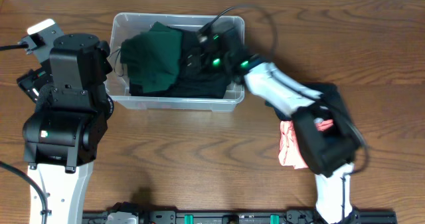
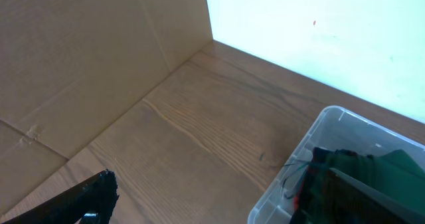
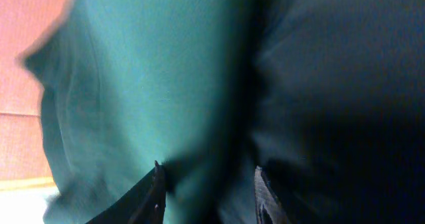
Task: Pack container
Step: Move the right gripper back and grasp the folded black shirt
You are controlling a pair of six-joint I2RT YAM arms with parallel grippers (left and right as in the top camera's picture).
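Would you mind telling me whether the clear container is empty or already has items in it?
Not empty: the container holds a green garment and a black garment, filling most of it.

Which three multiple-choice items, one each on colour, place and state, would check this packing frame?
1. The cloths in the container are:
A dark green and black
B white and yellow
C red and blue

2. The pink cloth lies:
A inside the container
B on the table under the right arm
C draped over the container's rim

3. The right end effector is:
A down in the container, fingers apart against cloth
B shut on the pink cloth
C raised over bare table

Answers:
1 A, since the overhead view shows a dark green cloth beside a black cloth.
2 B, since it lies on the wood beneath the arm.
3 A, since the right wrist view shows both fingertips spread against fabric.
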